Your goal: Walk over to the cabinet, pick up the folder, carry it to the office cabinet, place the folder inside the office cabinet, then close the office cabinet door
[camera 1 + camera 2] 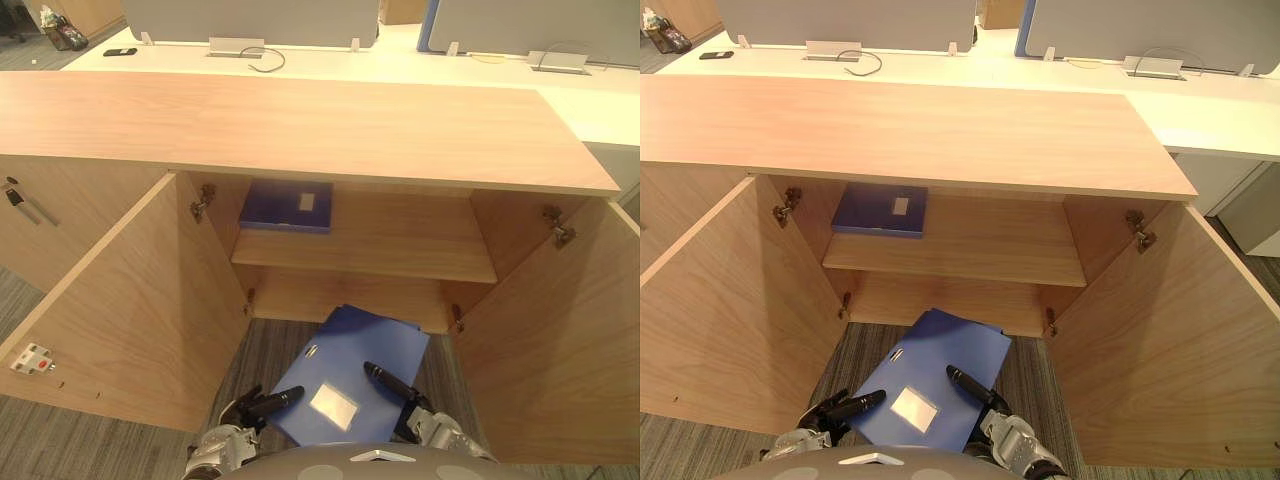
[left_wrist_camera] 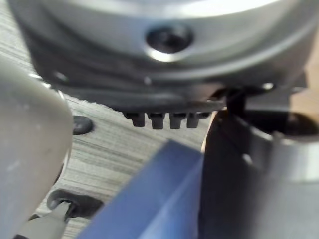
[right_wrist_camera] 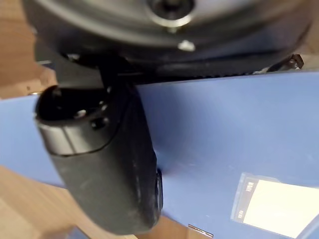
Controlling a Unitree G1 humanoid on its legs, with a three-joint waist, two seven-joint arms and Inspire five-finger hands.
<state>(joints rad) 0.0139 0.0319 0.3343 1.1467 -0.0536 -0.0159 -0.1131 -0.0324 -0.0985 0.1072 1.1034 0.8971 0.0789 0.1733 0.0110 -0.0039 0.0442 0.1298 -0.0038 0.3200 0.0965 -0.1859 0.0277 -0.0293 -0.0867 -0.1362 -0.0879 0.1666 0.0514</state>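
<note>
Left robot hand [image 1: 262, 403] rests open at the near left edge of the blue folder [image 1: 350, 350], with one dark digit laid on the cover and the others splayed just outside the edge. To its right, the right robot hand [image 1: 392, 383] clamps the opposite side. Its thumb lies flat on the cover, and the fingers beneath are hidden. The folder hangs between the two robot hands above the carpet [image 1: 262, 345], turned askew, with its far corner close to the bottom board [image 1: 300, 295] of the open cabinet.

The main risk appears to be the hold itself. Both robot hands sit at the near end, so the far end is unsupported and may droop or twist out as it goes forward. Because it is skewed, the leading corner could catch the bottom board's front edge, or the lip of the upper shelf [image 1: 400, 250] if it is lifted.

Left of the left robot hand, the left door [image 1: 120, 310] stands wide open. Ahead and above, a second folder [image 1: 287, 206] occupies the shelf's left part, leaving bare room ahead of the right robot hand. Beyond that hand, the right door [image 1: 560, 340] also swings out, so the passage looks wider than the folder. Both doors stand near the arms, and I judge an elbow could knock one.
</note>
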